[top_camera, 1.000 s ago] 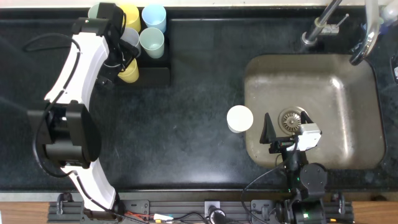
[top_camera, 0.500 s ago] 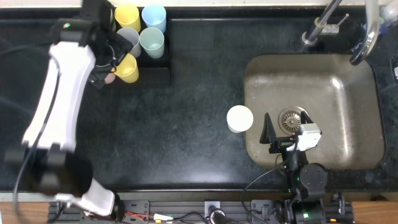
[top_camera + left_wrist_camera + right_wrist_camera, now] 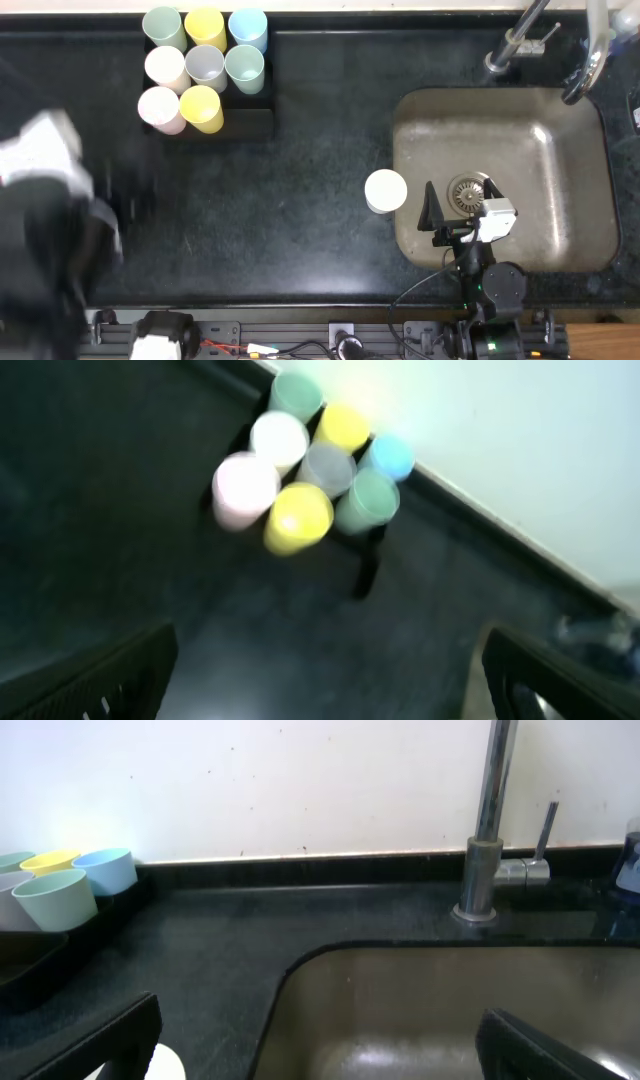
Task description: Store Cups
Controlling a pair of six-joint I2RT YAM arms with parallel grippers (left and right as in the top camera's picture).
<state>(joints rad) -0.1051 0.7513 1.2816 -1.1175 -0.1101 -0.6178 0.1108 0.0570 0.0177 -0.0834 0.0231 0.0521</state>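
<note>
Since a second ago the left arm has drawn back from the rack [image 3: 252,122] to the worktop's left edge, leaving the pink cup [image 3: 160,108] upright in the rack's near left slot, just beside a yellow cup [image 3: 201,108]. Eight cups stand in the black rack at the far left of the worktop [image 3: 280,220]: green, yellow and blue along the back, cream, grey and green in the middle, pink and yellow in front, with the near right slot bare. One white cup [image 3: 385,190] stands apart on the worktop, just beside the left rim of the sink [image 3: 400,110], where it stood before. In its own wrist view the left gripper [image 3: 322,660] is high above the worktop with its fingers spread wide and nothing between them, the rack well ahead of it. The right gripper [image 3: 440,215] has not moved; it sits over the sink's left side, jaws wide and holding nothing, facing the faucet [image 3: 490,820].
</note>
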